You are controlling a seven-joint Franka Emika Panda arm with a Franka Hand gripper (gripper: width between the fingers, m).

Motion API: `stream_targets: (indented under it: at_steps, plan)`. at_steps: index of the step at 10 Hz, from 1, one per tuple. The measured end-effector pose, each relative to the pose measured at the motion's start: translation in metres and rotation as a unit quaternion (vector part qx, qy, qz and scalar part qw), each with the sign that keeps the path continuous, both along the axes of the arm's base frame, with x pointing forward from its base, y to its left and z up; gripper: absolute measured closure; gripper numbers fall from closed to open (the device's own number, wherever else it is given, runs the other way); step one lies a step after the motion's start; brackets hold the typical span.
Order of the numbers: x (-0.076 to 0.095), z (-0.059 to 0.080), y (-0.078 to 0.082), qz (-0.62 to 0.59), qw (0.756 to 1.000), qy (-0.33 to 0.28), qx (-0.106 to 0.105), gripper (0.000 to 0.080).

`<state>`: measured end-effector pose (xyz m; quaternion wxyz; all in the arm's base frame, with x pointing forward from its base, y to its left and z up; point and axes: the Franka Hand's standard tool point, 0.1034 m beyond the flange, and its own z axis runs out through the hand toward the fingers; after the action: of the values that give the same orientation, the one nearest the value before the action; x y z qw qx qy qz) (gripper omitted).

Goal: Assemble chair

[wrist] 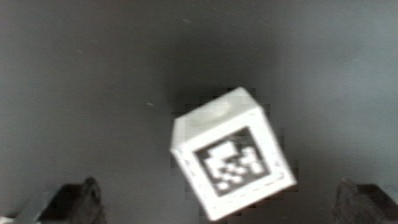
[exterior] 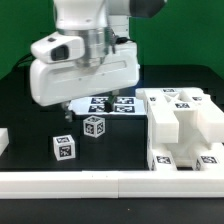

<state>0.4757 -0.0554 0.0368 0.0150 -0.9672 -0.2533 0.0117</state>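
Note:
The chair lies in pieces on the black table. Two short square blocks with tags stand apart, one (exterior: 95,126) near the middle and one (exterior: 64,148) nearer the front rail. A stack of larger white slabs and panels (exterior: 185,125) fills the exterior view's right. My gripper (exterior: 66,112) hangs above the table at the exterior view's left of the blocks. In the wrist view a tagged white block (wrist: 231,160) lies tilted below and between the dark fingertips (wrist: 71,202). My gripper (wrist: 217,205) is open and holds nothing; I cannot tell which of the two blocks this is.
The marker board (exterior: 112,103) lies flat behind the blocks, partly under the arm. A long plain white rail (exterior: 110,185) runs along the front edge. A white piece (exterior: 3,140) shows at the left edge.

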Motion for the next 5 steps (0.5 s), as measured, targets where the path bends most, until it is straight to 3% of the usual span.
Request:
stream_targets:
  at_steps: [3, 5]
  plan:
    - [-0.009, -0.021, -0.018, 0.036, 0.999, 0.004, -0.005, 0.0150]
    - [-0.008, -0.022, -0.020, 0.033, 0.999, 0.004, -0.005, 0.0150]
